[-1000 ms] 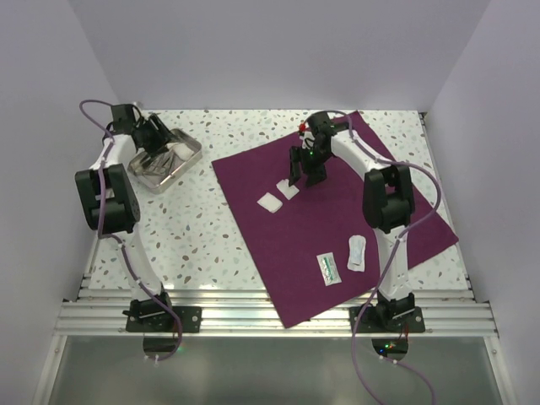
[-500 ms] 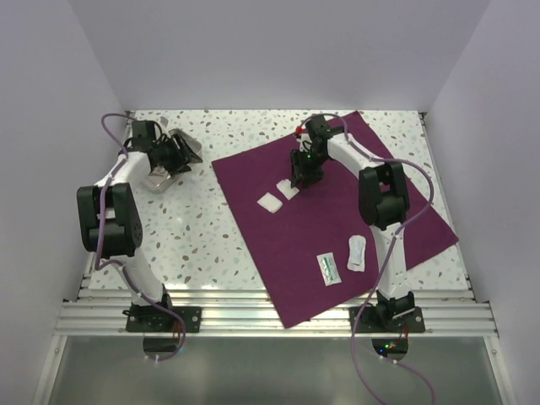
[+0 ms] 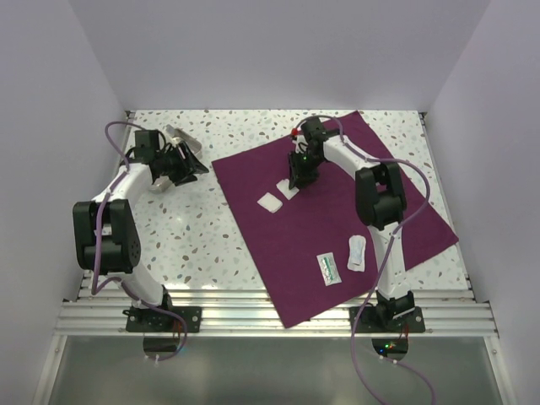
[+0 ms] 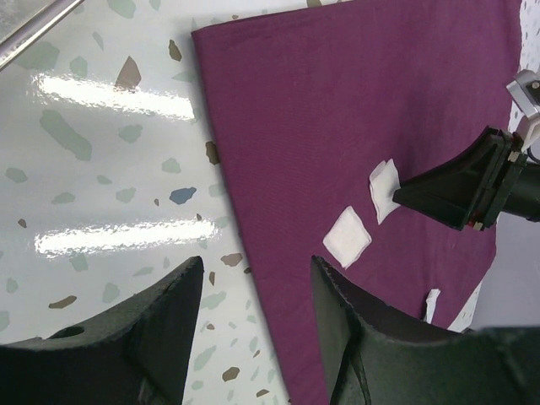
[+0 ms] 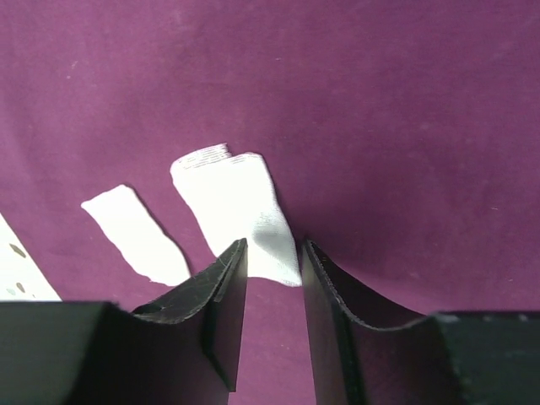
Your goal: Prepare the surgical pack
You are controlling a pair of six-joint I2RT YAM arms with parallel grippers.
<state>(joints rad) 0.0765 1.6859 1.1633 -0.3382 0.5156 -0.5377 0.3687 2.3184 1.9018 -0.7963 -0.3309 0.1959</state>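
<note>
The cloth [image 3: 337, 219] is found spread flat on the bench [image 3: 194, 236], right of centre, with one corner reaching the near edge. The step in hand is judged to be the lifting of a gauze pad [image 5: 232, 198] from the far half of the cloth. The right jaws are set close together yet apart, straddling the pad's near corner, and no pinch is shown. For a sound grip it is advised that the jaws be lowered until the corner lies fully between them. They should be closed on the gauze alone, so that the cloth beneath is not gathered, and kept off the second pad [image 5: 135, 232] just beside it. The left jaws are spread wide with nothing between them, held over bare bench just beside the cloth's left edge and near a tray [image 3: 179, 135]. Only the top view shows the cloth entire, along with two packets [image 3: 329, 270] towards its near edge, well apart from the pads. In that view the gap of the right jaws is hidden by the arm, and it is shown only in the right wrist view. In the left wrist view both pads are seen lying flat, with the right jaws' tips at one of them.
</note>
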